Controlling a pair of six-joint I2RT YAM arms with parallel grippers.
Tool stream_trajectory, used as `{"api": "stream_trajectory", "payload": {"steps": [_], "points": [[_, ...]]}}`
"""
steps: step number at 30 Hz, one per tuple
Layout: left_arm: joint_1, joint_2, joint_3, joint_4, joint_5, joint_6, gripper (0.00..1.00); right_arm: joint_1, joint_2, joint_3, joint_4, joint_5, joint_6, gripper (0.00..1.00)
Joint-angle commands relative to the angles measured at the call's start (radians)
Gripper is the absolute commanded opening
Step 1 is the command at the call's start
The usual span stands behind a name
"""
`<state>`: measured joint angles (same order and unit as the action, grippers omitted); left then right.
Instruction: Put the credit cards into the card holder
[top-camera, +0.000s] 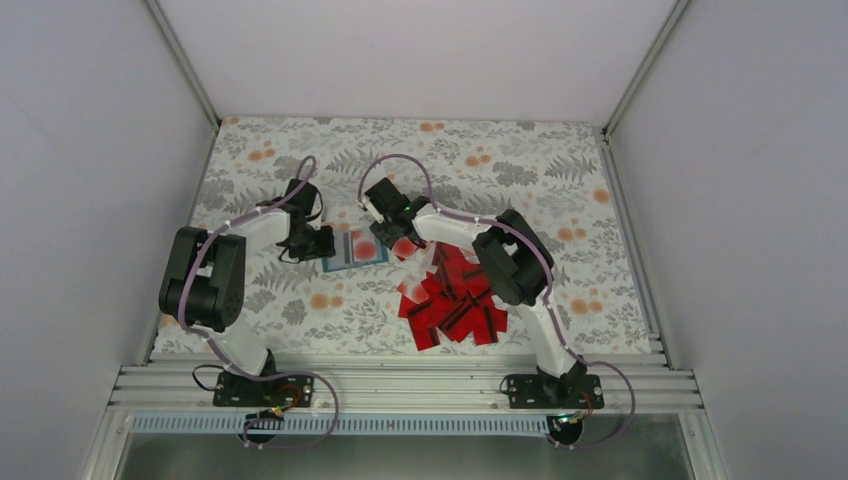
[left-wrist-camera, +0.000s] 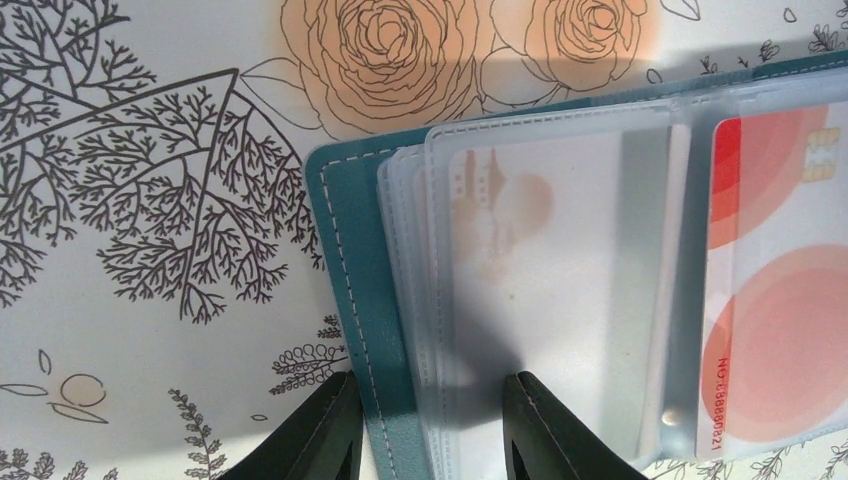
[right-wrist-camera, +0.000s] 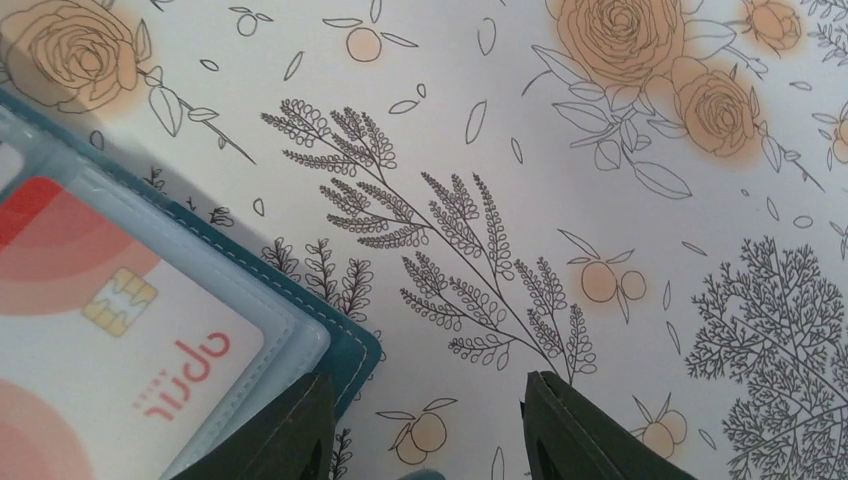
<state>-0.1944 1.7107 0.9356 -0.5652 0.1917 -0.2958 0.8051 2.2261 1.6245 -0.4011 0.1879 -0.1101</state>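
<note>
The teal card holder lies open and flat on the floral cloth. A white card with red spots sits in its clear right pocket, and also shows in the right wrist view. My left gripper is partly closed, its fingers straddling the holder's left teal edge and clear pockets. My right gripper is open and empty. Its left finger is over the holder's corner. A pile of red credit cards lies to the right.
The floral cloth covers the table between white walls. The right arm reaches over the top of the card pile. An aluminium rail runs along the near edge.
</note>
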Motion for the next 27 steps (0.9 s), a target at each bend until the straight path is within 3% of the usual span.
{"api": "stream_trajectory", "payload": {"steps": [1,5,10,14,20,27], "points": [[-0.020,0.110,-0.085,-0.031,-0.092,0.013,0.35,-0.014,-0.029,-0.042,-0.050,0.034,0.037,0.47],[-0.020,0.046,-0.060,-0.048,-0.091,0.007,0.40,-0.014,-0.048,-0.075,-0.050,0.021,0.062,0.45],[0.002,-0.030,-0.013,-0.087,-0.086,0.017,0.61,-0.014,-0.073,-0.129,-0.035,0.002,0.088,0.45],[0.045,-0.054,-0.007,-0.074,-0.041,0.049,0.70,-0.014,-0.079,-0.160,-0.030,-0.015,0.111,0.43],[0.089,-0.034,-0.036,0.027,0.171,0.101,0.74,-0.014,-0.091,-0.192,-0.011,-0.046,0.143,0.42],[0.106,0.014,-0.026,0.079,0.245,0.129,0.72,-0.014,-0.110,-0.228,0.005,-0.087,0.171,0.42]]}}
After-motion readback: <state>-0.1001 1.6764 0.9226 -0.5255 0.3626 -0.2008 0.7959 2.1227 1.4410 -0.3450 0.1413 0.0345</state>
